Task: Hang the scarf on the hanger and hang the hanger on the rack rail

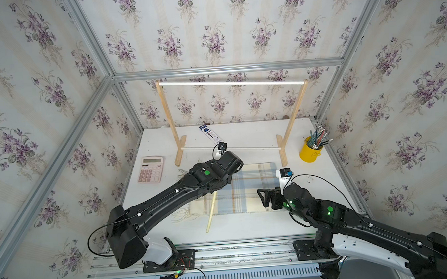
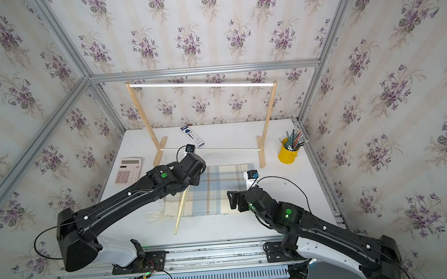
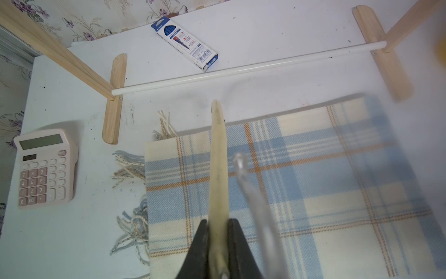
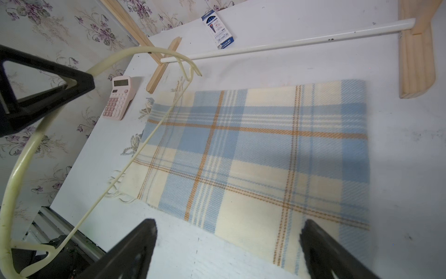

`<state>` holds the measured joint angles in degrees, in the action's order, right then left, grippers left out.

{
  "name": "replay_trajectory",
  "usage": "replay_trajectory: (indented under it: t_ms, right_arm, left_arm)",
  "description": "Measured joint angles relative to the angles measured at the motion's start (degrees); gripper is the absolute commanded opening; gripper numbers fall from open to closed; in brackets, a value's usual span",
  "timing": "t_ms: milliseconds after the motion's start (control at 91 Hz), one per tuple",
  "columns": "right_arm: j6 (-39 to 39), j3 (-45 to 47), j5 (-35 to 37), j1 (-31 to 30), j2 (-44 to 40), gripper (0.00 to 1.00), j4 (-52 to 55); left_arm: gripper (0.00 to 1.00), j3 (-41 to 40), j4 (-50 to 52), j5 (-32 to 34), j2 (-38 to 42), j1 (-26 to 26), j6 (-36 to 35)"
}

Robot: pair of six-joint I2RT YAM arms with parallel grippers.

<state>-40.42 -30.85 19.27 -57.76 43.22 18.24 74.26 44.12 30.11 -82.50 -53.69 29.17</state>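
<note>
The scarf is laid folded and flat on the middle of the tabletop, somewhat nearer the front edge than the back edge. Its cream fringe is turned toward the left edge, and the wooden rack is stood behind it. The hanger is clamped by the left gripper, whose jaws are closed on a curved arm near its middle, by the hook. It is carried on edge over the fringed end with one tip reaching toward the front edge; whether the thin lower bar touches the cloth cannot be told. The right gripper is held with its jaws spread wide and empty, well above the scarf's plain end, the one toward the right edge. The scarf is judged to be light, soft and limp. It would be expected to sag and slip apart in layers when lifted, so a hold is best taken on the plain end near its front corner, deep enough that all layers are pinched together. Fair grip should be given by the woven surface. The hanger is judged stiff, light and smooth, so it may be swivelled in its single pinch if cloth is dragged across the bar, and the bar looks thin enough to be bent.
</note>
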Motion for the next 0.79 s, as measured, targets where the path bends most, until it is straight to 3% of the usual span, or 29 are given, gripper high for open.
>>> replay_trajectory:
  t_ms: [352, 615, 791]
  right_arm:
    - [-1.8, 1.8, 5.5, 4.9, -0.1, 0.97, 4.1]
    - [0.0, 8.4, -8.8, 20.8, 1.1, 0.96, -0.6]
    - [1.5, 8.9, -14.6, 23.2, 3.8, 0.96, -3.8]
  left_arm:
    - [0.00, -5.5, -7.0, 6.3, 4.5, -7.7, 7.6]
    - [0.00, -12.7, -14.6, 11.6, 3.7, -10.4, 14.5]
    - [0.00, -15.2, -19.1, 15.1, 3.1, -10.5, 19.6]
